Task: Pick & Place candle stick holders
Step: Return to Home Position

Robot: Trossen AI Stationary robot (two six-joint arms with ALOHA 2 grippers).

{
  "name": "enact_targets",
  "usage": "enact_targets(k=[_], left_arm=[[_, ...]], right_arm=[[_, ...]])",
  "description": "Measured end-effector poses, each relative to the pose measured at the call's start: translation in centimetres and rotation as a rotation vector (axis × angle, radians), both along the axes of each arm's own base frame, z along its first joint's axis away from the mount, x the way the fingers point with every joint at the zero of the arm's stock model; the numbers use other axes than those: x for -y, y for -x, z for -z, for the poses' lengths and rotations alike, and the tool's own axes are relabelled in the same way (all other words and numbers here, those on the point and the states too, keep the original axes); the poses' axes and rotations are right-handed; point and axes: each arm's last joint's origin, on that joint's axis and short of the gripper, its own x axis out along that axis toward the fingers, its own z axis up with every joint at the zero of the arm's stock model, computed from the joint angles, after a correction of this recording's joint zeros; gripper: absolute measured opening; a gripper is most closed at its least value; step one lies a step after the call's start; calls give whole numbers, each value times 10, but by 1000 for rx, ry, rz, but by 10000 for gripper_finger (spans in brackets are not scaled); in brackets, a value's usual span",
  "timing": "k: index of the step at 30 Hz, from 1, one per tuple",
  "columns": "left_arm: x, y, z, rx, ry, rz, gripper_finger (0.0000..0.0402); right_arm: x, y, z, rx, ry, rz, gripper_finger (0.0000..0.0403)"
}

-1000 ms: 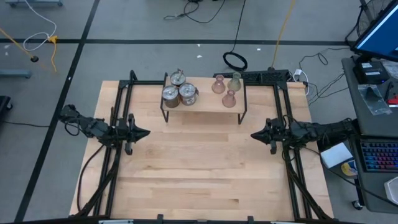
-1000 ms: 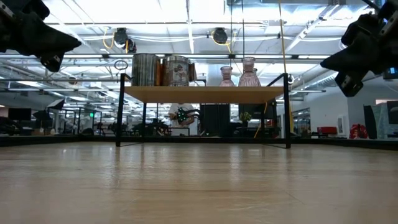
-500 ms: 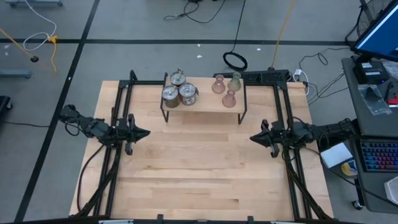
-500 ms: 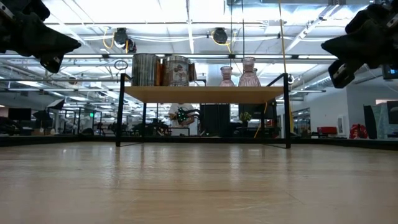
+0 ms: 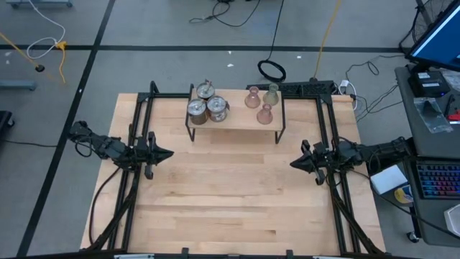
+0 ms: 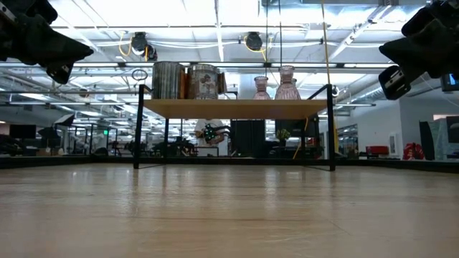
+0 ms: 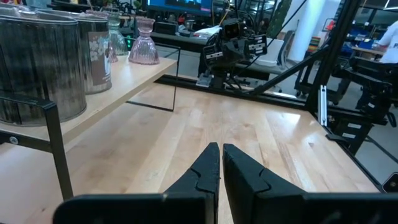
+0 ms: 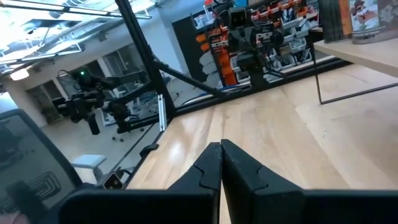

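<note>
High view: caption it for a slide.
Three candle stick holders and three silver canisters on the shelf; left gripper and right gripper, jaws shut, at opposite sides.

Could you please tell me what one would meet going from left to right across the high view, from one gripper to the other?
The left gripper → three silver canisters → three glassy holders → the right gripper.

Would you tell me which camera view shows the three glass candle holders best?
The high view: all three glass holders show separately on the shelf. The low view overlaps them; the left wrist view shows one clearly; the right wrist view shows none.
</note>
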Motion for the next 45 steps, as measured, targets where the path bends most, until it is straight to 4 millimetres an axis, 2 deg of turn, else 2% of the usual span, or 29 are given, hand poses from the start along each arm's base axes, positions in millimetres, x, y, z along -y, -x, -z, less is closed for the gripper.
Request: enact_targets(k=[45], left_arm=[[0, 0, 0, 1, -1, 0, 21]], right_arm=[[0, 0, -3, 34, -6, 1, 0]])
